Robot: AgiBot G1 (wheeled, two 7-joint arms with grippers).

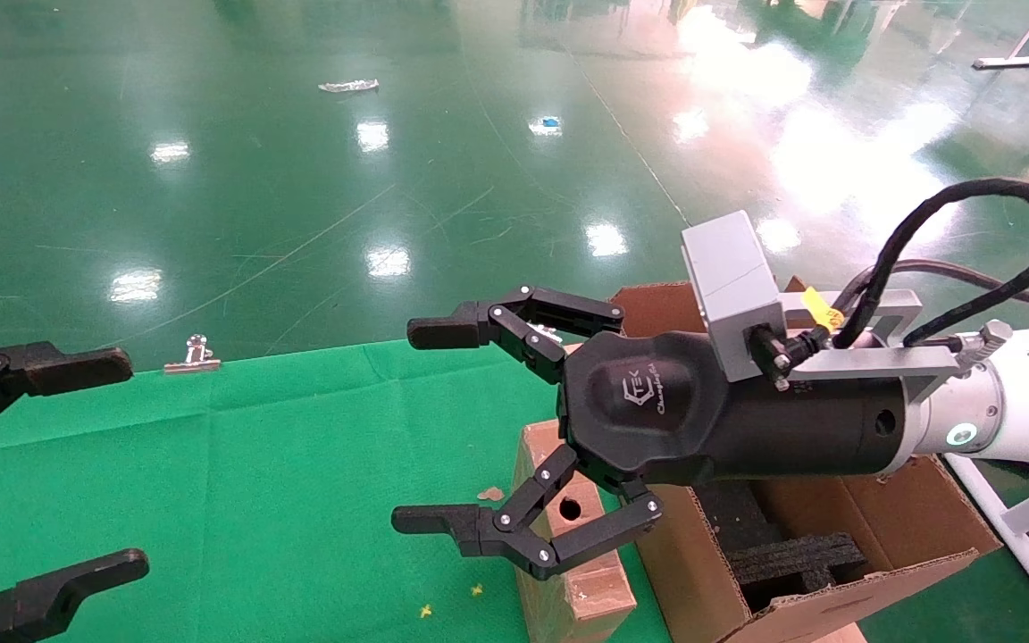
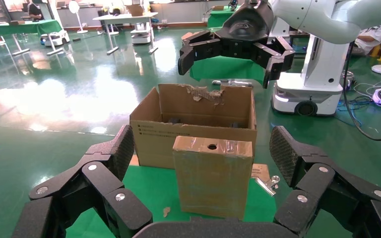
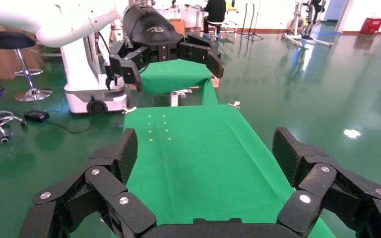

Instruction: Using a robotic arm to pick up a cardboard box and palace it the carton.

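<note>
Overhead, right gripper (image 1: 425,427) spread wide above cardboard box (image 1: 573,545); carton's (image 2: 193,130) torn edge in left wrist view.

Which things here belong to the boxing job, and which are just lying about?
Job:
- small box, standing on the green cloth
- big carton, beside it
- right tool, open, above the small box

Lying about:
- metal clips
- left tool, open, idle
- green cloth

Counter (image 1: 211,482) is covered in green cloth. 2 metal binder clips are seen at its far edge. Glossy green floor (image 1: 300,179) is littered with scraps.
</note>
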